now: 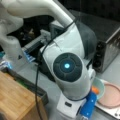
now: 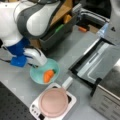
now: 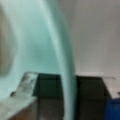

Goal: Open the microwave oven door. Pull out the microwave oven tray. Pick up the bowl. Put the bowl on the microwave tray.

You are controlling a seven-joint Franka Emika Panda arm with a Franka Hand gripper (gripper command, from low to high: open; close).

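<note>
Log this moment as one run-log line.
door: open, lying flat | tray: pulled out | gripper: at the bowl rim, one finger inside | bowl: held above the table, orange item inside

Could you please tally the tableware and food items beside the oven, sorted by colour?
Teal: 1, the bowl, with the end effector at its rim.
Orange: 1, the carrot-like piece lying in the bowl.
Pink: 1, the round plate.
Total: 3
</note>
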